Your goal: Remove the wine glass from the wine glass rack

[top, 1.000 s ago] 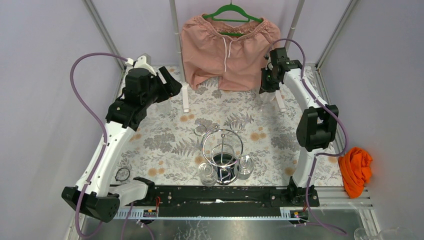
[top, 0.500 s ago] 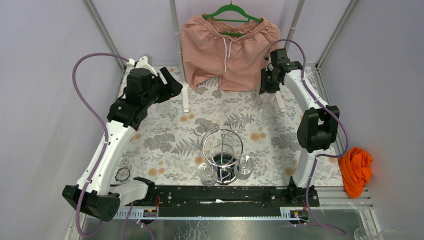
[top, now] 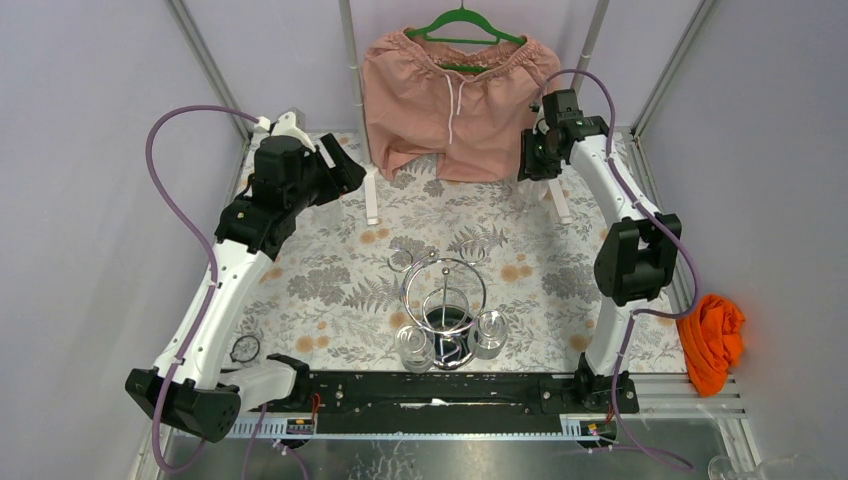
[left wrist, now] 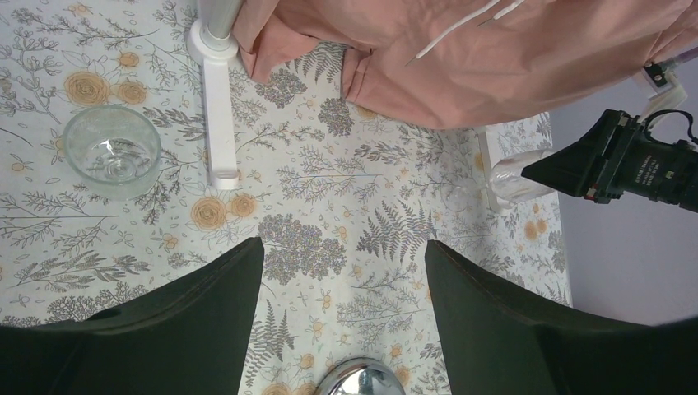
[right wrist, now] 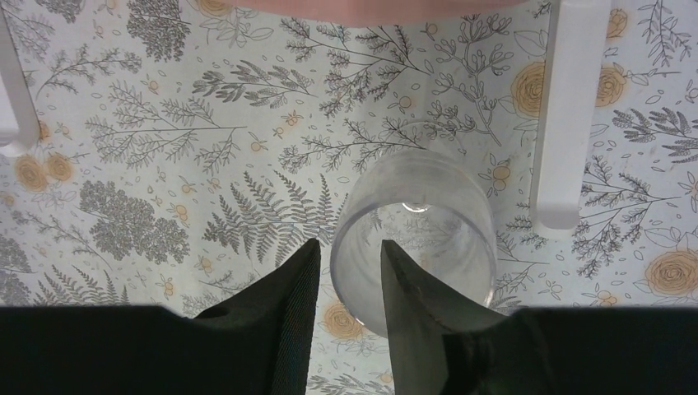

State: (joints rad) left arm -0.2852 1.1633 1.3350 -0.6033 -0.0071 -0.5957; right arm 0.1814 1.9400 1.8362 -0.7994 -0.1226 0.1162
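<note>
The chrome wine glass rack (top: 443,290) stands near the front middle of the table, with two wine glasses (top: 414,345) (top: 490,330) hanging low on it. Its shiny edge (left wrist: 362,380) shows in the left wrist view. At the far right, a wine glass (right wrist: 416,226) stands on the cloth. My right gripper (right wrist: 350,247) is open over its rim, one finger outside the wall and one inside, with small gaps on both sides. Another wine glass (left wrist: 112,151) stands at the far left. My left gripper (left wrist: 344,255) hangs wide open above bare cloth beside it.
A pink garment (top: 455,95) on a green hanger hangs at the back, with its white stand feet (right wrist: 568,115) (left wrist: 216,99) on the floral cloth. An orange cloth (top: 712,340) lies off the table's right edge. A small black ring (top: 244,348) sits front left.
My right gripper's jaws have spread apart around the glass wall and the wrist has risen slightly. The left arm has not moved.
</note>
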